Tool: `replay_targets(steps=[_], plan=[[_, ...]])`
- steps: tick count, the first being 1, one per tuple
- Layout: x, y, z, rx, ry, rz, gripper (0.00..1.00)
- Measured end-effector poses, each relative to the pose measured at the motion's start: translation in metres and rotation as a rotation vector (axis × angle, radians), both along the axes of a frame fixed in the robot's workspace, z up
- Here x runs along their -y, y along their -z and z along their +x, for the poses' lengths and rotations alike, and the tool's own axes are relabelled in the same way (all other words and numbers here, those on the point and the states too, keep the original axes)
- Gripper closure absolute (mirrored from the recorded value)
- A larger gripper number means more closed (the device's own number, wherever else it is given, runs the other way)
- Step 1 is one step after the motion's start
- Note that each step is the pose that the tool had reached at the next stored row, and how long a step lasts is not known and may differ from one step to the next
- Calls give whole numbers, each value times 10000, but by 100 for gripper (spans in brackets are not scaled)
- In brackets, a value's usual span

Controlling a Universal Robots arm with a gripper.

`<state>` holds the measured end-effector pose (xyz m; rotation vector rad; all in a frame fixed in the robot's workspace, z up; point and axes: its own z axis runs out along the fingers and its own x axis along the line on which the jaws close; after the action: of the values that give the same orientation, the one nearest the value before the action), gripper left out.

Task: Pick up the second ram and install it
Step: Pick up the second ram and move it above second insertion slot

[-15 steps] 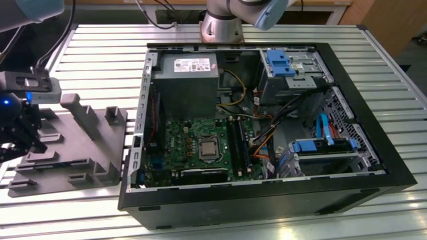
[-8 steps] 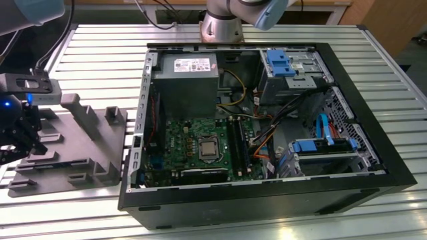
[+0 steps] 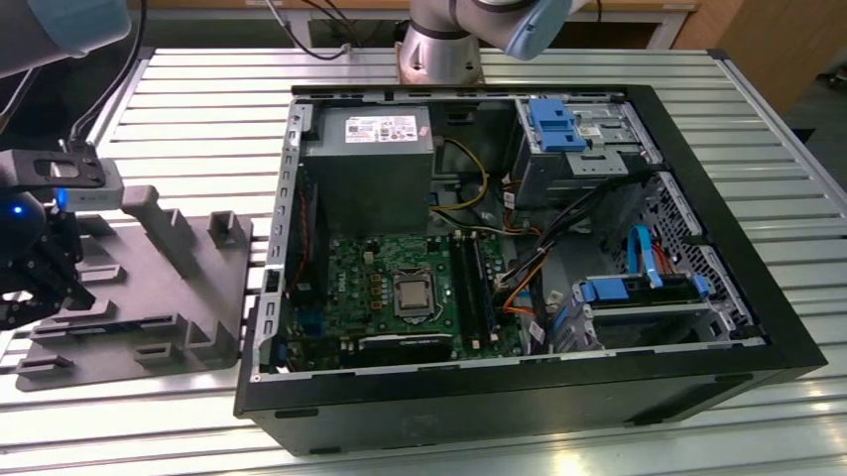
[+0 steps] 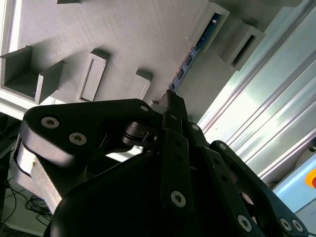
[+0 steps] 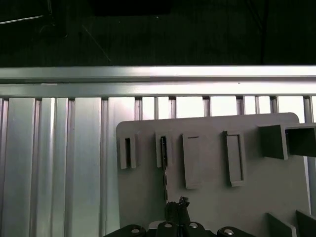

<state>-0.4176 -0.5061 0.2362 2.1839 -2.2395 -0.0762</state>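
- Gripper (image 3: 40, 283): black, linked fingers, on the arm at the exterior view's left edge, over the grey fixture. In both wrist views its fingers (image 4: 174, 148) are drawn together to a narrow tip, pinching the stick's upper edge.
- The second ram (image 4: 198, 45): a thin blue circuit-board stick standing on edge in a slot of the fixture, well apart from the computer case. In the first wrist view it shows as a thin dark line (image 5: 165, 168) running from a raised slot block to the fingertips. No lettering on it can be read.
- Fixture (image 3: 153, 297): a flat grey moulded plate with raised blocks and rectangular pockets, lying on the table just beside the case, toward the exterior view's left. No markings can be made out.
- Table (image 3: 198, 109): ribbed aluminium slats, bearing the fixture and the case.
- Computer case (image 3: 530, 397): a black tower lying on its side with the panel off.
- Power supply (image 3: 364, 174): a grey box in the case's far corner, with a white printed label (image 3: 384, 127) on top; the print cannot be read.
- Motherboard (image 3: 357, 273): green, on the case floor, with a square silver processor (image 3: 413, 295) near its middle.
- Memory slots (image 3: 471, 283): long black strips just beside the processor, toward the exterior view's right.
- Drive caddies: one blue (image 3: 556, 124) at the far side, another blue one (image 3: 622, 291) at the near side, with orange, blue and black cables between them and the board.
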Motion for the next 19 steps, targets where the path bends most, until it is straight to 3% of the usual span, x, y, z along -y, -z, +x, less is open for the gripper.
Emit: replay_targets(steps=[19], plan=[[6,88,-1,-1,-358,-1,89]])
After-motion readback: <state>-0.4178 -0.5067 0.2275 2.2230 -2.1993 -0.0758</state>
